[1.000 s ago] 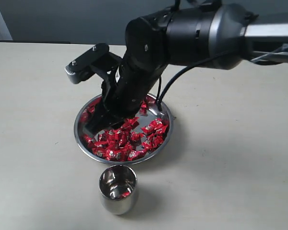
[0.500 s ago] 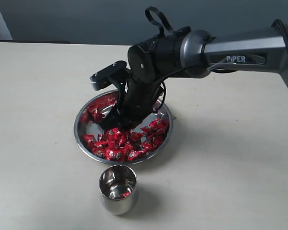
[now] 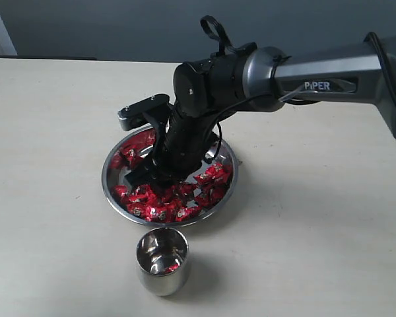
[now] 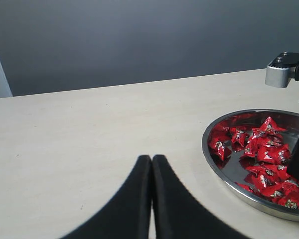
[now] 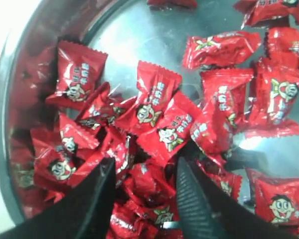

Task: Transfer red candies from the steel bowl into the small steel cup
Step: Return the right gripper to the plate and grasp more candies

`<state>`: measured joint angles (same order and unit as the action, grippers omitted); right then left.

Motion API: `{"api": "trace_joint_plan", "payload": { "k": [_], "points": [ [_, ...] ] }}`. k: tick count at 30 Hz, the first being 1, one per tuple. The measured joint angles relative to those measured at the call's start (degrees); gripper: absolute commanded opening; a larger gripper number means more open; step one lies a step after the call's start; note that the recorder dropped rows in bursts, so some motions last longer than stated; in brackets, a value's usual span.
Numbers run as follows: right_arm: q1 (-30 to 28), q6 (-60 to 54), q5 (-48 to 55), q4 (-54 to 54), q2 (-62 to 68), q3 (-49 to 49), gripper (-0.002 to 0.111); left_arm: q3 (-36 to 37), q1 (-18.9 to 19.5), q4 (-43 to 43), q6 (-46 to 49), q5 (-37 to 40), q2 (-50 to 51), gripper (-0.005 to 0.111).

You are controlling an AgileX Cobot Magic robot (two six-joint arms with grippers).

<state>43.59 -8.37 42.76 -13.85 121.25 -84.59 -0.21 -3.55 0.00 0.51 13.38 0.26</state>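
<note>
right pincer: lowered into the steel bowl, fingers spread apart, tips sunk in the pile
red candies: heaped in the bowl; some seen between the spread fingers, none clearly clamped
small steel cup: stood upright on the table, just beside the bowl
left pincer: fingers pressed together, nothing held
</note>
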Motion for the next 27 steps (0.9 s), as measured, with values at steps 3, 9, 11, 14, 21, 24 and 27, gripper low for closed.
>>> {"api": "trace_joint_plan", "payload": {
  "k": [3, 9, 11, 14, 21, 24, 27],
  "points": [
    [0.0, 0.0, 0.3, 0.0, 0.8, -0.1, 0.039, 0.0, 0.0, 0.0, 0.0, 0.0, 0.0, 0.000],
    [0.0, -0.1, 0.9, 0.1, 1.5, -0.1, -0.001, 0.0, 0.0, 0.0, 0.0, 0.0, 0.0, 0.000],
    [0.0, -0.1, 0.7, 0.6, 0.5, -0.1, 0.000, 0.0, 0.0, 0.0, 0.0, 0.0, 0.0, 0.000],
    [0.0, -0.1, 0.6, 1.8, -2.2, -0.1, 0.000, 0.0, 0.0, 0.0, 0.0, 0.0, 0.0, 0.000],
    [0.0, -0.1, 2.2, 2.9, -10.1, -0.1, 0.000, 0.0, 0.0, 0.0, 0.0, 0.0, 0.0, 0.000],
    [0.0, -0.1, 6.3, 2.8, -13.1, -0.1, 0.000, 0.0, 0.0, 0.0, 0.0, 0.0, 0.0, 0.000],
    [0.0, -1.1, 11.2, 0.9, -15.5, 0.7, 0.000, 0.0, 0.0, 0.0, 0.0, 0.0, 0.0, 0.000]
  ]
}}
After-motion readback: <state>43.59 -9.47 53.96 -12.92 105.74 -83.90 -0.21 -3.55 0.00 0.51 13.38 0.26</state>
